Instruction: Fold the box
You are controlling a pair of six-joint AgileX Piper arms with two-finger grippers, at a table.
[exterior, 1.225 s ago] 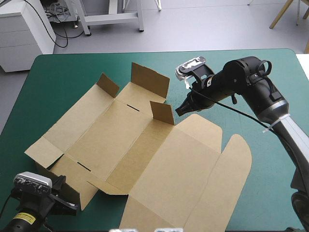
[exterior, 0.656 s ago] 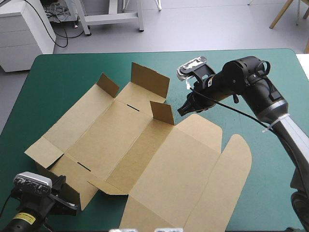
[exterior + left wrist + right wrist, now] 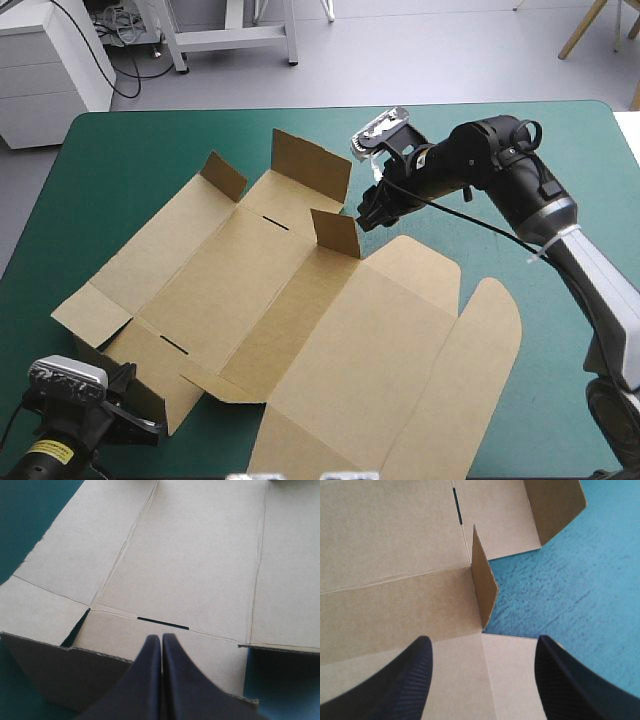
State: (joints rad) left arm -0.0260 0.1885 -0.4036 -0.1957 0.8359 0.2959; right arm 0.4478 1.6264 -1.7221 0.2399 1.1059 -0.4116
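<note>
Box [image 3: 300, 300] lies opened out, mostly flat, on the teal-green surface [image 3: 120, 150]. The right fingers [image 3: 415, 680] stand spread just short of an upright flap [image 3: 482, 585], while the left fingers [image 3: 150, 680] are pressed together over the near flap [image 3: 45, 672]. A clumsy nudge could flatten the upright flap or skid the unpinned sheet.

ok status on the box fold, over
Left hand shut over near flap. Right hand open at an upright tab. Brown cardboard box mostly flat, few flaps raised. Nothing in the way.
</note>
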